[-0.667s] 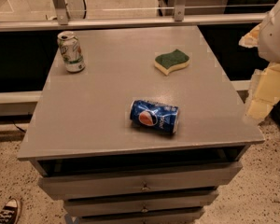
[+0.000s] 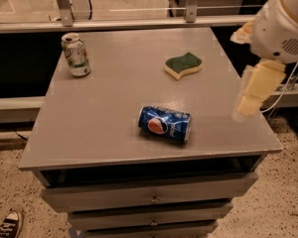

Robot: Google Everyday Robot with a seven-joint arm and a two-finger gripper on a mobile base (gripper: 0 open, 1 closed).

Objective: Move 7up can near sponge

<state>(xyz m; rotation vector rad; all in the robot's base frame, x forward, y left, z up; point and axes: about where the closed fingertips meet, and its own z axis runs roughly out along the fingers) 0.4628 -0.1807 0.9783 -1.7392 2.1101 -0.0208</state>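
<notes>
The 7up can (image 2: 75,55) stands upright at the table's far left corner, white and green with a silver top. The sponge (image 2: 183,65), dark green on top with a pale yellow base, lies at the far right of the table, well apart from the can. My gripper (image 2: 247,109) hangs from the white arm at the right, pointing down over the table's right edge. It is to the right of and nearer than the sponge, and far from the can. It holds nothing that I can see.
A blue Pepsi can (image 2: 165,124) lies on its side near the table's front middle. The grey table (image 2: 99,113) has drawers below its front edge. A metal rail runs behind it. A shoe (image 2: 7,225) rests on the floor at lower left.
The arm and gripper have moved a little left, in over the table's right edge. The cans and the sponge have not moved.
</notes>
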